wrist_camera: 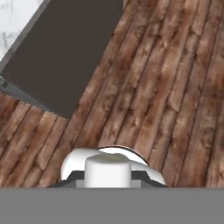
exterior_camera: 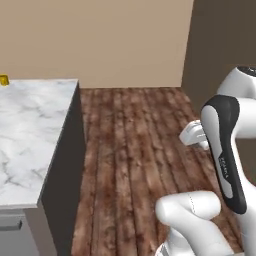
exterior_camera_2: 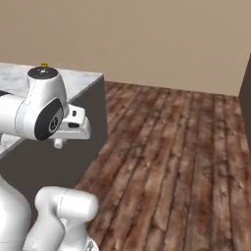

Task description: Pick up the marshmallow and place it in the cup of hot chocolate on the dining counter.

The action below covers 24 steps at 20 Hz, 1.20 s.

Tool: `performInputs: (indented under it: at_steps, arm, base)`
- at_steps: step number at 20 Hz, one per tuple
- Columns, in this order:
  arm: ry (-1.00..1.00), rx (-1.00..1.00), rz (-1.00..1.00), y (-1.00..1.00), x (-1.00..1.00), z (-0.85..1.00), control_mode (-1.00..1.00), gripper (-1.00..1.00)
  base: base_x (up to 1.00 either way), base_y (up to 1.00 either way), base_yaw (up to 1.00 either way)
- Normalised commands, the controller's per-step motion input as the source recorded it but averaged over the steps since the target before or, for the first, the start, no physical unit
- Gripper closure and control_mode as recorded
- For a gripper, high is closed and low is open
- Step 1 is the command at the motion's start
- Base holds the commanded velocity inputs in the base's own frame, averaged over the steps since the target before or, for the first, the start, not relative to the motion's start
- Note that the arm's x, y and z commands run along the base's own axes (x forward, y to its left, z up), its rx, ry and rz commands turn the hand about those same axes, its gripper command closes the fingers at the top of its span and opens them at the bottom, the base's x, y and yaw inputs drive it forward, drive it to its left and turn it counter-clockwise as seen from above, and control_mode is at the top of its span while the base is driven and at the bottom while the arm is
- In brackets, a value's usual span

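- A small yellow thing [exterior_camera: 4,80] sits at the far edge of the white, grey-veined marble dining counter [exterior_camera: 30,130]; in the right base view it is a speck [exterior_camera_2: 44,65] at the far rim. I judge it may be the cup of hot chocolate, but it is too small to be sure.
- The tiny white marshmallow I cannot pick out on the stretch of counter I can see.
- My pincer's state I cannot tell: the hand view looks down past my own body at the brown wooden plank floor [wrist_camera: 166,87] and the dark side panel of the counter [wrist_camera: 65,52], and its fingertips are hidden.
- My white arm is folded up beside the counter, over the floor, well apart from the yellow thing.
- Step in hand, as I judge it: the approach, with nothing yet grasped so far as I can see.
- The next move calls for bringing my base and arm toward the counter top until the marshmallow comes into sight, then lining up above it.
- A faint line of lettering runs down my dark forearm cover [exterior_camera: 226,150]; it is too blurred to read. No other writing is visible.
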Motion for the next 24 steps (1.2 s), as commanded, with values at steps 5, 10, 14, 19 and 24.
performInputs:
  at_steps: [5, 10, 14, 19, 24]
  arm:
    - [0.00, 0.00, 0.00, 0.00, 0.00, 0.00, 1.00, 1.00]
    - [0.00, 0.00, 0.00, 0.00, 0.00, 0.00, 1.00, 1.00]
    - [0.00, 0.00, 0.00, 0.00, 0.00, 0.00, 1.00, 1.00]
    - [0.00, 0.00, 0.00, 0.00, 0.00, 0.00, 1.00, 1.00]
    - [0.00, 0.00, 0.00, 0.00, 0.00, 0.00, 1.00, 1.00]
  base:
    - [0.96, -0.76, 0.58]
    - [0.94, -0.41, 0.74]
    - [0.87, -0.23, 0.83]
    - [0.76, -0.84, 0.60]
    - [0.65, -1.00, 0.47]
